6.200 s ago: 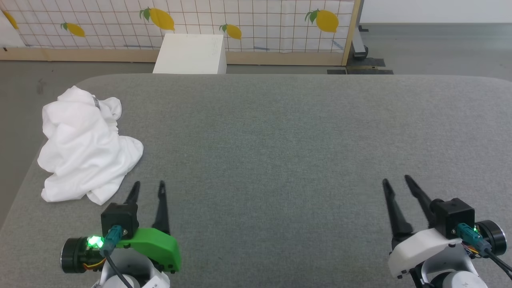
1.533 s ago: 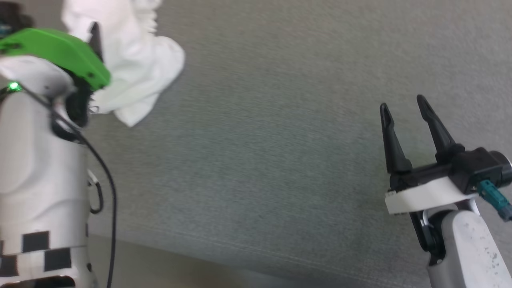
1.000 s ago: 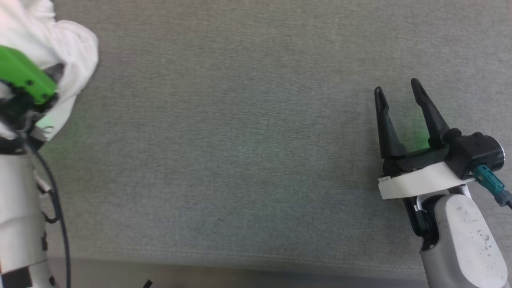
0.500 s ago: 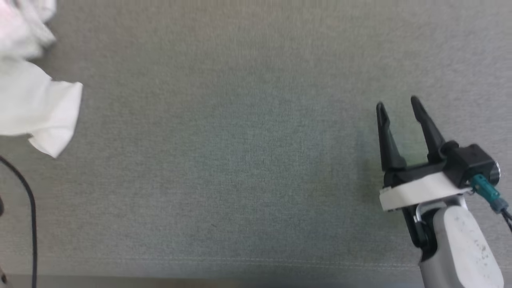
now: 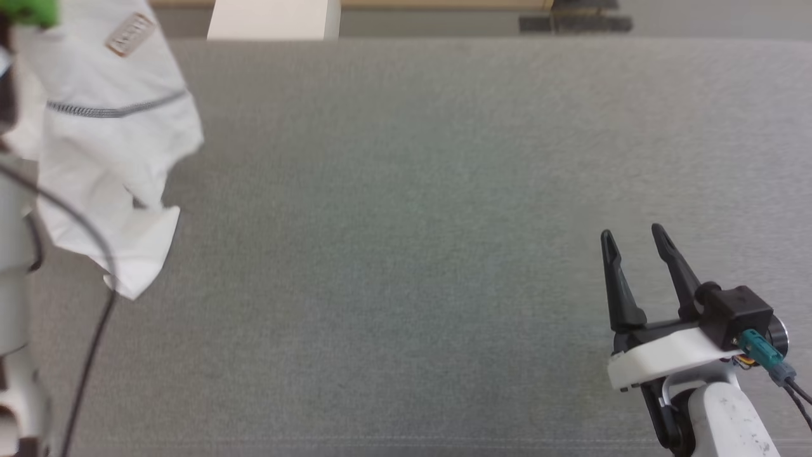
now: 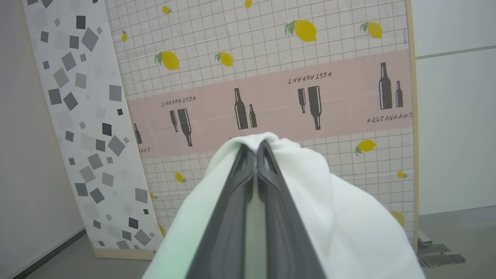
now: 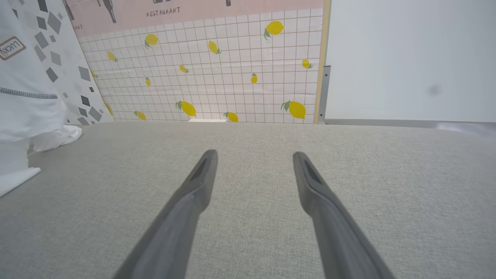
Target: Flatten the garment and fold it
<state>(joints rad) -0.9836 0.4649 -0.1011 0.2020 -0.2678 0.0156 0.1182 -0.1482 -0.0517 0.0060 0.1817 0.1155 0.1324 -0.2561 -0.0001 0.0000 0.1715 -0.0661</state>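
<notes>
The white garment [image 5: 101, 158] hangs at the far left of the head view, lifted off the grey surface, its tan label and a dark zigzag seam showing. In the left wrist view my left gripper [image 6: 255, 149] is shut on a bunched fold of the garment [image 6: 348, 217], which drapes over both fingers. The garment [image 7: 27, 100] also hangs at the left edge of the right wrist view, its lowest corner resting on the surface. My right gripper [image 5: 629, 235] stands open at the lower right, well above the surface, with nothing between its fingers [image 7: 201, 170].
A grey fabric-covered table [image 5: 412, 222] spreads across the head view. A rigid white box [image 5: 273, 19] stands on the floor beyond its far edge. A lemon-print screen [image 7: 217, 69] stands behind the table.
My left gripper has shut on the garment and raised it off the surface. The head camera has tilted up, bringing the table's far edge and the box into view. The right gripper stays open.
</notes>
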